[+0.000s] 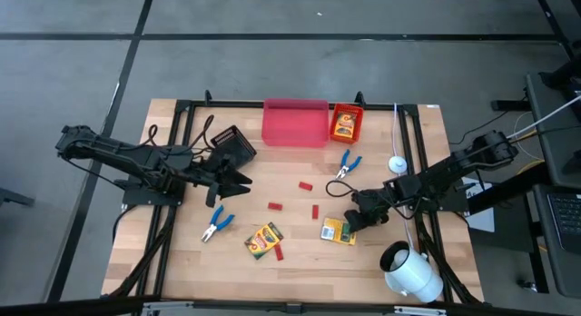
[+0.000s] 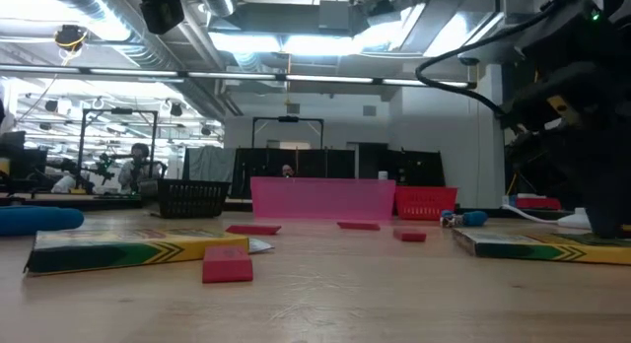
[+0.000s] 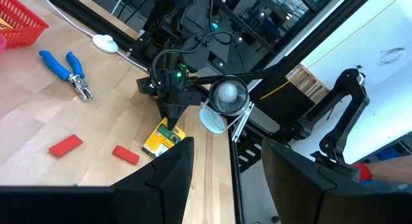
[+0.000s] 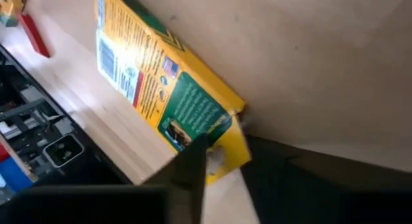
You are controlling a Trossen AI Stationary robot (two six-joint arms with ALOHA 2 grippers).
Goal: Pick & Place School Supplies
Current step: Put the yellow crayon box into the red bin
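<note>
A: Where's my right gripper point(image 1: 349, 223)?

B: Down on the flat yellow-and-green cardboard crayon box point(image 1: 338, 231), which lies on the wooden table point(image 1: 290, 271) just beside the large white cylinder point(image 1: 410, 272).

A: Jaws?

B: Astride one box corner; I can't tell if they're pinching yet. I judge it light and crushable, so I'd grip across the thin edges. Left gripper point(image 1: 238, 178) waits, jaws spread.

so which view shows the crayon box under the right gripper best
The right wrist view: the crayon box fills it, one end between the right gripper fingers. The high view shows it small, the left wrist view partly hidden, the low view edge-on.
</note>
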